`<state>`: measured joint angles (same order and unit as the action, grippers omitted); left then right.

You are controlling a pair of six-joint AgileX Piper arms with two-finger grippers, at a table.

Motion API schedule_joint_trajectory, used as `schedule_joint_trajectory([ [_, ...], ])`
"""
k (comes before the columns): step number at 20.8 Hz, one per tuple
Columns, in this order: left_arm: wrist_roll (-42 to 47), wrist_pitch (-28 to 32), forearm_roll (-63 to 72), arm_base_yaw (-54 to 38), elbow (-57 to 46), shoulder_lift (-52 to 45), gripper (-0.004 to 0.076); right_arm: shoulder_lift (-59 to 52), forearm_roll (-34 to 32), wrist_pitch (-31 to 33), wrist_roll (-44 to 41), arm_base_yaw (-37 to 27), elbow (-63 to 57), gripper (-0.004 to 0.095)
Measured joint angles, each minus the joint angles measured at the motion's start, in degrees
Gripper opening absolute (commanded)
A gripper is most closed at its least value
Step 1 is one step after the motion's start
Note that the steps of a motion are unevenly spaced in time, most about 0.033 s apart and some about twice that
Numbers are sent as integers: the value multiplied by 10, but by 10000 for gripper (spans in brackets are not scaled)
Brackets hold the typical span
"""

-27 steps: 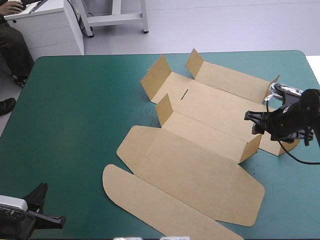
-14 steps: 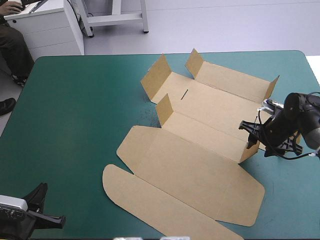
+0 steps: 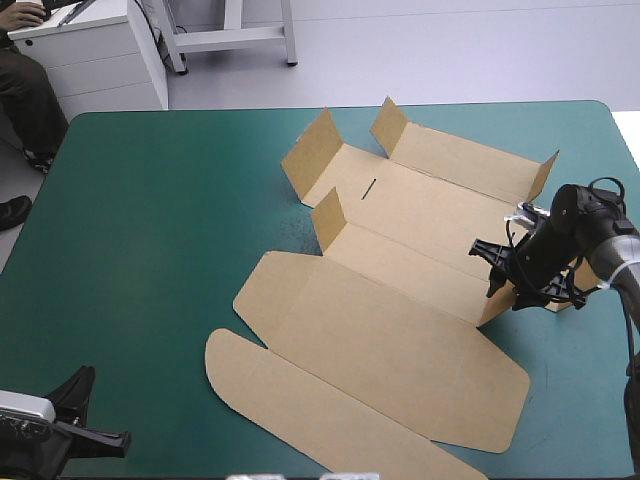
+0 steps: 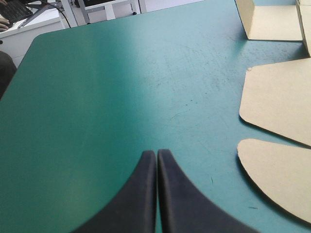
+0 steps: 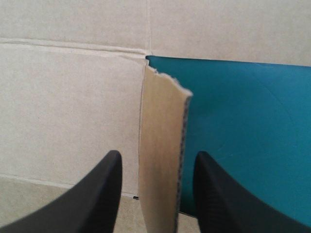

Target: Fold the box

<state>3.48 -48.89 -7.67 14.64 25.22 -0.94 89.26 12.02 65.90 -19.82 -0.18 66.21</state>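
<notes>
The brown box [image 3: 400,330] lies as a cut sheet across the middle of the table, its lid and rounded tongue flat toward the near edge and several short flaps raised. My right gripper [image 3: 484,268] is at the box's right end, open, astride an upright end flap [image 5: 160,145] that stands edge-on between its fingers [image 5: 104,189] with a gap on each side. My left gripper [image 3: 100,440] rests at the near left corner, shut with nothing in it, and the rounded tongue [image 4: 277,179] lies off to its side.
The teal-green cover [image 3: 150,250] stretches between the left gripper and the box. The table's right edge [image 3: 625,330] runs close behind the right arm. A far wall of the box [image 3: 470,165] lies flat near the far edge, with only its end flaps raised.
My right gripper has moved left and down from beyond the box's right end, and it now straddles the end flap. The left arm has not moved.
</notes>
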Motion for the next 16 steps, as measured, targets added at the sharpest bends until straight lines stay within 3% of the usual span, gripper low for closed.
schedule_joint_trajectory([
  [1,0,0,0,0,0,0,-10,2,0,-1,0,0,0,28],
  [2,0,0,0,0,0,0,-10,2,0,0,0,0,0,-20],
  [16,0,1,0,0,0,0,-10,2,4,1,7,0,0,-19],
])
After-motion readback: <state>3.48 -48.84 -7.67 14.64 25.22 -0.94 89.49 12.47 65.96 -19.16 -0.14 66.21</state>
